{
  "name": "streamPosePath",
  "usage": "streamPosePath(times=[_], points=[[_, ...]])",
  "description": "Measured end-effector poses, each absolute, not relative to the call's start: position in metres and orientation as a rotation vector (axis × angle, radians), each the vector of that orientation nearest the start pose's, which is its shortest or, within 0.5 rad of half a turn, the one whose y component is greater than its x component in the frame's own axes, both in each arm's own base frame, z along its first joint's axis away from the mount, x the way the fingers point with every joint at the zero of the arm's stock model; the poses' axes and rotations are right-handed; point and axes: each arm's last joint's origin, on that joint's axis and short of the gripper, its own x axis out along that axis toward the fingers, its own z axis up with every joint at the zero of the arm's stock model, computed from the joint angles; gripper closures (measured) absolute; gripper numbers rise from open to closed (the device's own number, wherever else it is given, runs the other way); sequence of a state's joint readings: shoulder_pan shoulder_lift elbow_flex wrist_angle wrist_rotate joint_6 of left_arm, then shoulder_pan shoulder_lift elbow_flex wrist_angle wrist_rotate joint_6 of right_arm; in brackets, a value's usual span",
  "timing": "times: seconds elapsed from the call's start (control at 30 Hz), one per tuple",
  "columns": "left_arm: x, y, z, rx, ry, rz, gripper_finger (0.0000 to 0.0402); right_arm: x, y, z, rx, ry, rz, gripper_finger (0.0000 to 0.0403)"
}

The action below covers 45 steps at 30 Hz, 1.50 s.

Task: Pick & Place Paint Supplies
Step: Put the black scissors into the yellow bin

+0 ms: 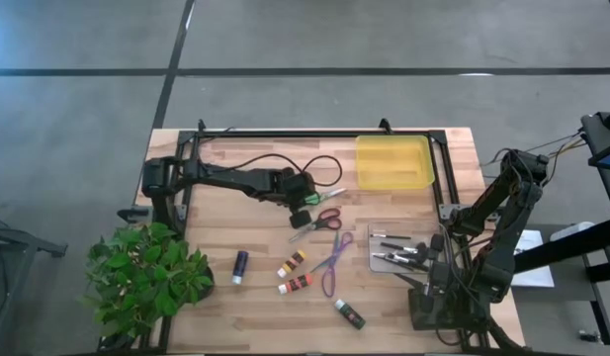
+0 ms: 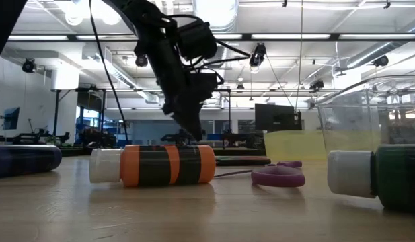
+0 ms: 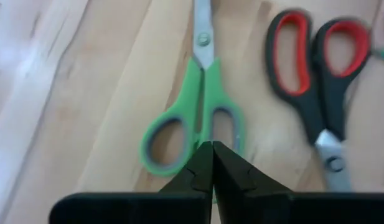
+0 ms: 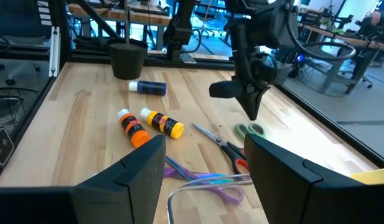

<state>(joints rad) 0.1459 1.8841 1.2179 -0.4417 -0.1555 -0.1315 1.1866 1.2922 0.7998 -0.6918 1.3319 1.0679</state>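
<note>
- left gripper (image 1: 303,201) clenched shut just above the green scissors (image 3: 195,112) mid-table, nothing grasped — the left wrist view shows its tips meeting between the handle loops.
- red scissors (image 1: 317,222) just beside the green pair; purple scissors (image 1: 333,259), purple tube (image 1: 240,265), yellow tube (image 1: 292,263), orange tube (image 1: 296,284) and green tube (image 1: 350,314) lie nearer the front edge.
- low view: orange tube partly hides the purple scissors; green tube is cut off at the edge.
- right gripper (image 4: 204,165) released, empty, over the clear tray (image 1: 384,229) of brushes (image 1: 395,248) — brushes hard to count.
</note>
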Motion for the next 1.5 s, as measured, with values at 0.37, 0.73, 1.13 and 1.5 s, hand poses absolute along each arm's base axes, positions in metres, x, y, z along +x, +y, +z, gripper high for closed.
streamPosePath(times=[0.37,0.73,1.13,1.5], points=[[0.358,0.066,0.151,0.028,1.156,0.455,0.0320,0.109,0.193,0.225,-0.073,0.234,-0.279,0.0184],[0.358,0.083,0.151,-0.081,1.119,0.490,0.0317,0.109,0.193,0.225,-0.076,0.234,-0.279,0.0184],[0.363,0.087,0.135,-0.100,1.129,0.491,0.0317,0.108,0.193,0.225,-0.077,0.234,-0.279,0.0184],[0.365,0.092,0.113,-0.166,1.174,0.475,0.0324,0.108,0.193,0.225,-0.078,0.234,-0.279,0.0184]])
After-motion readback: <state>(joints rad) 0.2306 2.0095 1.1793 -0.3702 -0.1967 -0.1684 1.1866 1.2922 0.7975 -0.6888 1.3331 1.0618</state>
